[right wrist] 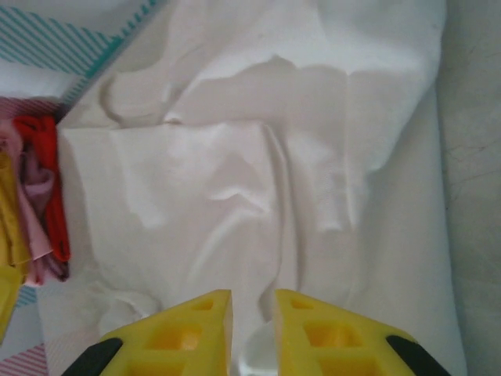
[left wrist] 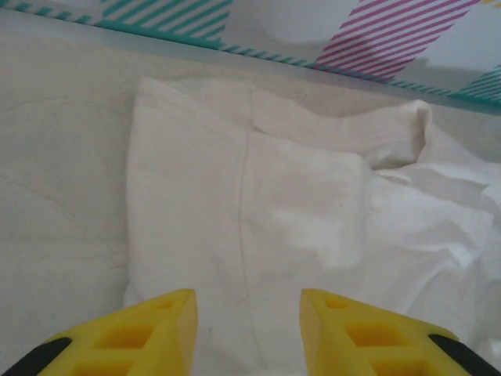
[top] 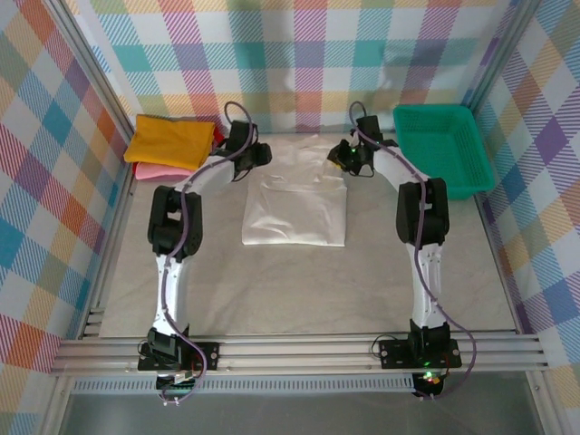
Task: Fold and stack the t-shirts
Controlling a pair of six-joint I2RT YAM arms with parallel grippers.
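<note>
A folded mustard-yellow cloth t-shirt (top: 170,140) tops a pink one (top: 147,169) at the table's (top: 299,290) upper left. At frame centre lies the white short-sleeved t-shirt (top: 294,208), the left tool (left wrist: 249,301) spread over its upper-left corner. The right tool (right wrist: 252,301) stands nearly pressed together over the cloth; whether it pinches is unclear.

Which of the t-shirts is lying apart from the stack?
The white t-shirt, partly folded at mid-table; the yellow shirt, pink shirt and red shirt are piled in the far left corner.

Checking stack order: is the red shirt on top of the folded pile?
No, the mustard-yellow shirt lies on top, with the pink shirt showing beneath it.
</note>
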